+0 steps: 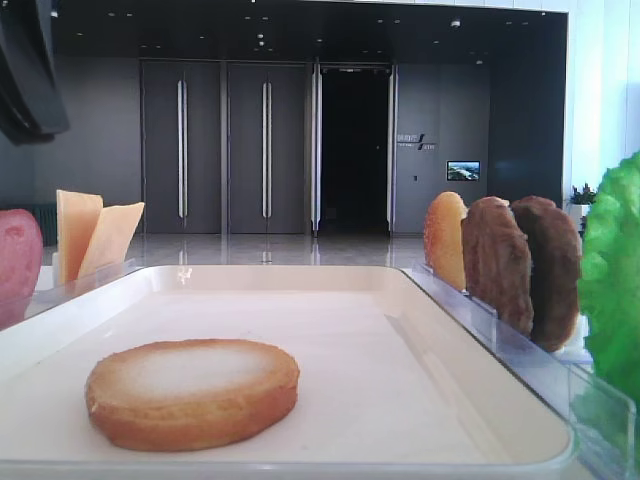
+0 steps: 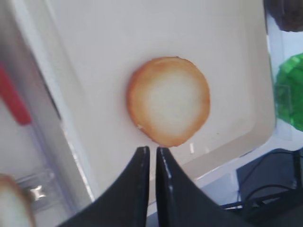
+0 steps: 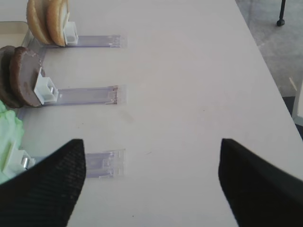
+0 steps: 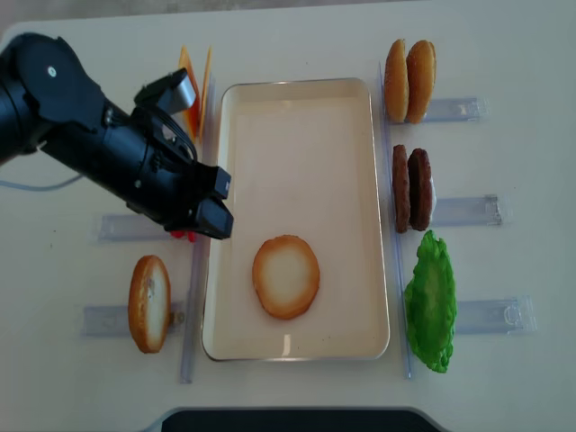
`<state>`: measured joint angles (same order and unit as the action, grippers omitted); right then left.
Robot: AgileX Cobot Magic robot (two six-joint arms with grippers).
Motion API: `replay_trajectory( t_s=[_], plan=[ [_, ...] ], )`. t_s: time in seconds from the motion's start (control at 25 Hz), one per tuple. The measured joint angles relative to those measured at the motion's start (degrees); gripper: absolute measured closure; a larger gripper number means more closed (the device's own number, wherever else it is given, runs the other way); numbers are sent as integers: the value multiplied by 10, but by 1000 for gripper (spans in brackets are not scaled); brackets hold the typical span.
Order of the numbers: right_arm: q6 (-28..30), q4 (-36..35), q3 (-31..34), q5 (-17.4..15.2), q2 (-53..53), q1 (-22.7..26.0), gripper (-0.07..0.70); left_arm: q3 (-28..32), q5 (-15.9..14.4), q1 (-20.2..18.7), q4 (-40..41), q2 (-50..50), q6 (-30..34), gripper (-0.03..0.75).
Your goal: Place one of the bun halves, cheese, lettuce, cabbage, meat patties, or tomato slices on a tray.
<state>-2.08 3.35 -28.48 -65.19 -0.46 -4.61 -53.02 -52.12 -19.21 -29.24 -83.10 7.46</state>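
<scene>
From the low front camera I see a bun half [image 1: 192, 392] lying flat, pale face up, on the near part of the cream tray [image 1: 440, 330]; cheese slices [image 1: 95, 232] stand upright beyond the tray's left rim with a pinkish-red tomato slice [image 1: 18, 262] at the left edge, and along the right rim another bun half [image 1: 446, 240], two meat patties [image 1: 520, 265] and the lettuce [image 1: 615, 275] stand on edge behind a clear plastic holder [image 1: 520, 350]. On my right wrist camera the right end effector [image 3: 151, 177] hangs over bare tabletop [image 3: 189, 71] with its two dark fingers far apart and nothing between them; to its left, buns, patties and a bit of lettuce sit at the ends of clear holders. On my left wrist camera the left end effector [image 2: 152, 156] has its two black fingertips pressed nearly together, gripping nothing, just short of the near edge of the bun half, which lies on the tray; I cannot tell whether the tips touch the bun. From overhead, the left arm [image 4: 99, 135] reaches in from the left, its end effector over the tray's left rim and apart from the bun half, which lies in the tray's lower middle; one more bun half [image 4: 149, 302] stands in a holder left of the tray, and two buns, the patties and the lettuce line the right side.
</scene>
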Motion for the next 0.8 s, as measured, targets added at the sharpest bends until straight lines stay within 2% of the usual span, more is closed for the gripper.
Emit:
replay_trajectory(
  t_s=[0.28,0.56,0.64,0.8],
  plan=[
    [0,0,0,0,0,0,55,-76,-48,0,212,1,-148,712],
    [0,0,0,0,0,0,55,-87,-55,1,301,2,-209,715],
    [0,0,0,0,0,0,55,-87,-58,14,323,2,-225,715],
    [0,0,0,0,0,0,55,-87,-78,76,337,2,-217,715]
  ],
)
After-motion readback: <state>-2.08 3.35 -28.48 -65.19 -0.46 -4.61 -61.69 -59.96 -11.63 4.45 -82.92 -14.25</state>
